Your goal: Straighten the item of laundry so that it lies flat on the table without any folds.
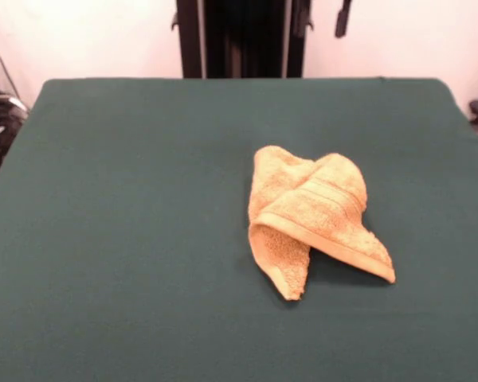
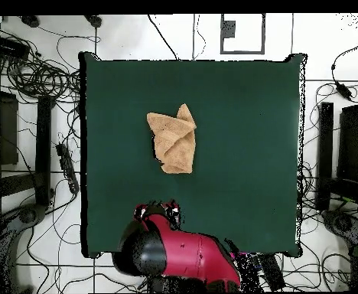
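In the overhead view, cables (image 2: 40, 73) sprawl over the floor at the left edge of the frame, beside the table (image 2: 243, 153), whose dark green cloth fills the middle. The towel (image 2: 174, 140) lies left of the table's centre, crumpled, with a pointed corner sticking toward the top of the frame. Below it, at the table's bottom edge, sits the red and black arm (image 2: 178, 253); its gripper (image 2: 157, 210) seems to be the dark cluster at the arm's upper end, well apart from the towel and just below it in the frame, though whether its jaws are wide or narrow cannot be told. In the front view the towel (image 1: 315, 219) rests right of centre, folded over itself, one striped flap lying across a lower layer.
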Robot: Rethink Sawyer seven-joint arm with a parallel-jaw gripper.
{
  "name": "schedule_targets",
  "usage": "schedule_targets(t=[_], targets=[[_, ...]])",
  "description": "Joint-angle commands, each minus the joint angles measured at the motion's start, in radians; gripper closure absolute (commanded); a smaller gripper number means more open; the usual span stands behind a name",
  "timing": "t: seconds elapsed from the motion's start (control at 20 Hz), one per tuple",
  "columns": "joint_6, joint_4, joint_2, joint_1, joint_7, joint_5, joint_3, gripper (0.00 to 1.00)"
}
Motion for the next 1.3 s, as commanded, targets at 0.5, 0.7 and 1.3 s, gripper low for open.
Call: schedule_targets(t=[0.5,0.7,1.3], targets=[[0.105,-0.13,0.155,0.047,0.161,0.035,0.039,0.0],[0.162,-0.217,0.178,0.066,0.16,0.041,0.017,0.0],[0.278,-0.382,0.226,0.072,0.157,0.034,0.017,0.0]])
